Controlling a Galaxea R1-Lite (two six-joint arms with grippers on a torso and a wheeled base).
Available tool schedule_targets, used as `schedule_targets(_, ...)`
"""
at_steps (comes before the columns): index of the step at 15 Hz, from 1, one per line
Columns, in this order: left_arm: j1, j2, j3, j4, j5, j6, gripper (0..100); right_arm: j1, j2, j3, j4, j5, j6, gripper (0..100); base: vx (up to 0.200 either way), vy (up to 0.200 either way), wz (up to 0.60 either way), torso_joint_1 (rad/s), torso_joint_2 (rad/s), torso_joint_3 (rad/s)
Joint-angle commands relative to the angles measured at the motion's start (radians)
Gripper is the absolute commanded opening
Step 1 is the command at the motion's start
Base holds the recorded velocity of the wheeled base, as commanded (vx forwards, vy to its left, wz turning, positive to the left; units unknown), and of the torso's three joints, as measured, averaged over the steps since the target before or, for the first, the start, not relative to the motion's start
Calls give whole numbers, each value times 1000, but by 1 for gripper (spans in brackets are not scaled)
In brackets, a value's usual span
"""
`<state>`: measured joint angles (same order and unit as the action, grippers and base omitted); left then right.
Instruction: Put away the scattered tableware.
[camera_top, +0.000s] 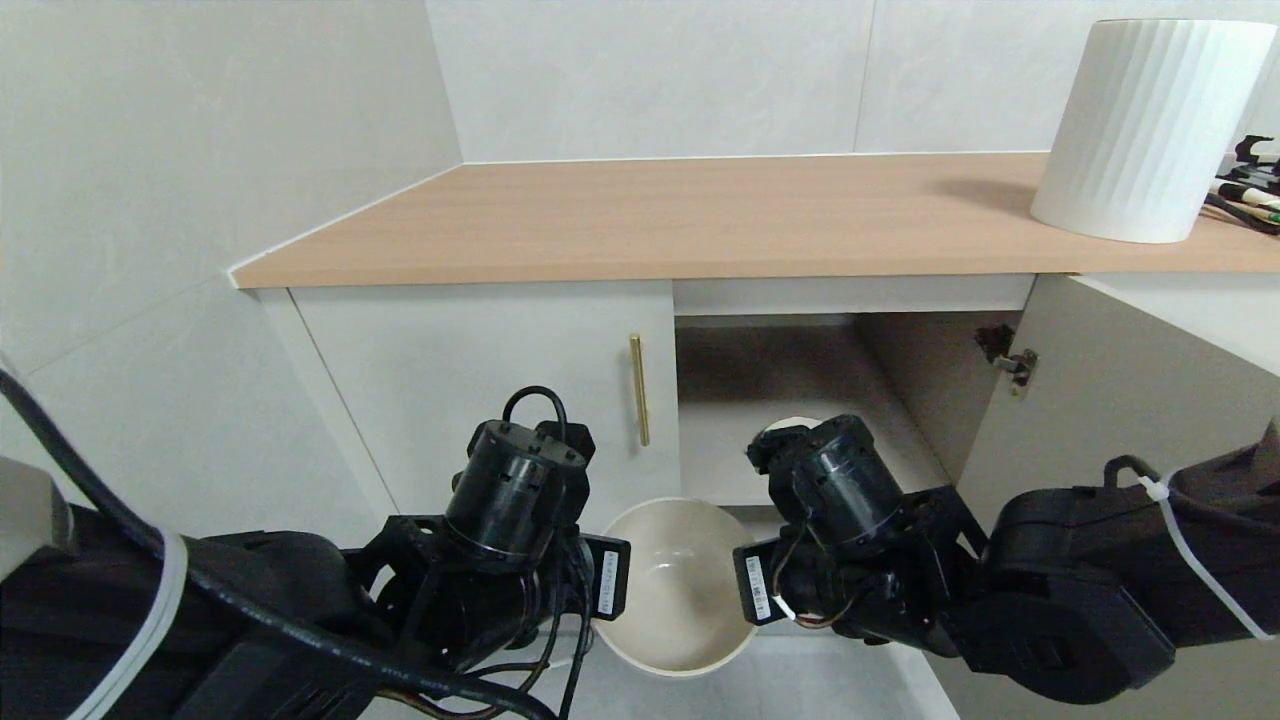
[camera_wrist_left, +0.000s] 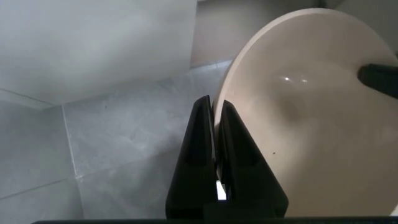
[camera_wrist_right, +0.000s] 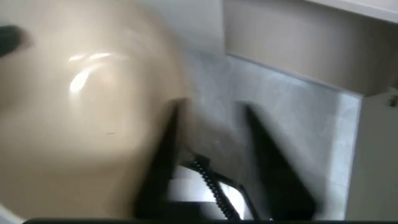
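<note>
A cream bowl (camera_top: 675, 585) hangs in the air between my two wrists, low in front of the open cabinet (camera_top: 790, 400). In the left wrist view my left gripper (camera_wrist_left: 214, 104) is shut on the rim of the bowl (camera_wrist_left: 311, 112), one finger inside and one outside. My right gripper (camera_wrist_right: 214, 127) is open, its fingers spread. It sits right beside the opposite side of the bowl (camera_wrist_right: 81, 112), with the rim between the fingers. The shot is blurred, so I cannot tell whether a finger touches the bowl.
The cabinet's right door (camera_top: 1100, 400) stands swung open; the left door with a brass handle (camera_top: 638, 388) is closed. On the wooden countertop (camera_top: 700, 215) a white ribbed container (camera_top: 1150, 130) stands at the right, with cables (camera_top: 1250, 190) beside it. Below is grey tiled floor (camera_wrist_left: 112, 149).
</note>
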<state>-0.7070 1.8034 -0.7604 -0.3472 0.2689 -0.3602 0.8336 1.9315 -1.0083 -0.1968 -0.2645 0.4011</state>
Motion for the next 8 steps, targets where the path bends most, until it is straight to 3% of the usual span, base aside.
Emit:
schedule_targets(1, 1, -4, 1, 2, 3, 0, 0, -2, 6, 0, 4, -4, 1, 0, 0, 0, 0, 0, 0, 0)
schedule_targets(4, 1, -4, 21, 1, 4, 29, 0, -2, 9, 0, 4, -4, 1, 0, 0, 0, 0, 0, 0, 0)
schedule_targets(5, 1, -6, 21, -9, 7, 29, 100, -2, 9, 2, 4, -4, 1, 0, 0, 0, 0, 0, 0, 0)
schedule_targets(8, 4, -12, 24, -59, 15, 26, 100, -4, 15, 0, 2, -4, 4, 0, 0, 0, 0, 0, 0, 0)
